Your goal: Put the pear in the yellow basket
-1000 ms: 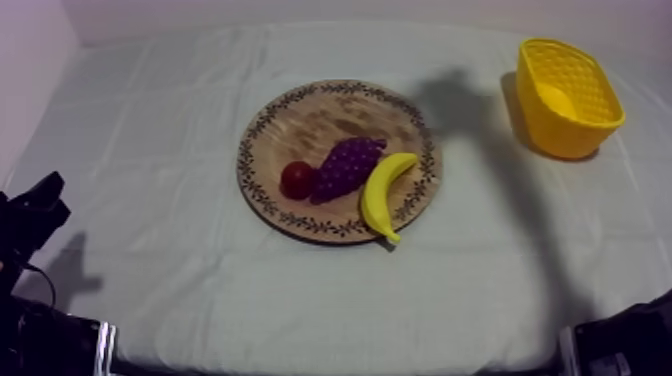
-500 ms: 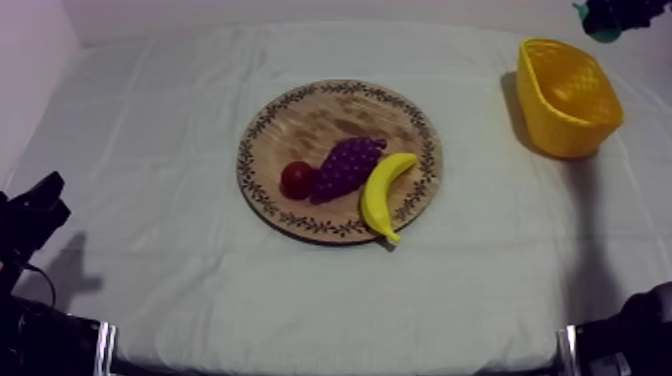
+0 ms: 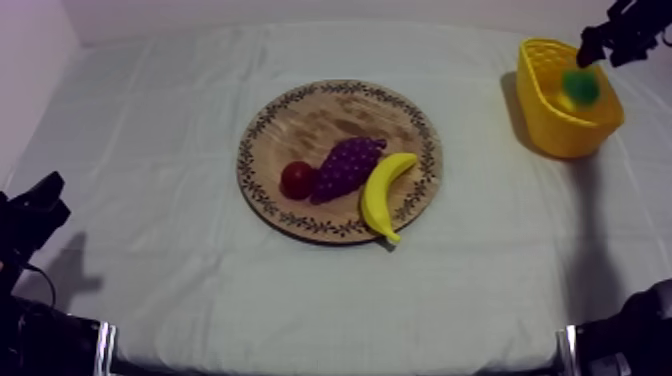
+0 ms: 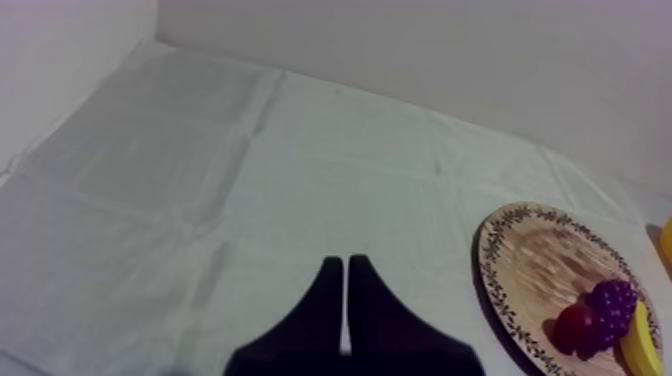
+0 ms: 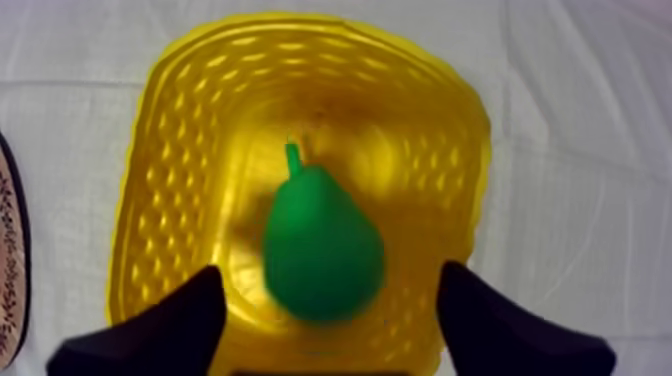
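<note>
Grey-white cloth [image 3: 160,150] carries the yellow lattice basket [image 3: 560,135] at two o'clock from the round wooden board [image 3: 320,115], the green toy pear [image 5: 322,245] inside it under my released right gripper [image 5: 330,272], while my left gripper [image 4: 345,265] is clenched on nothing.

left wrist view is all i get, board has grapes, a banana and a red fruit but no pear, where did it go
Observer: The pear is inside the yellow basket, stem pointing away from the arm. I cannot tell whether it rests on the bottom.
Operator: is the right arm holding it
Observer: No. The right gripper is open above the basket, one finger to each side of the pear and clear of it.
Operator: where does the basket sit
Observer: At the far right of the cloth, well apart from the board.
</note>
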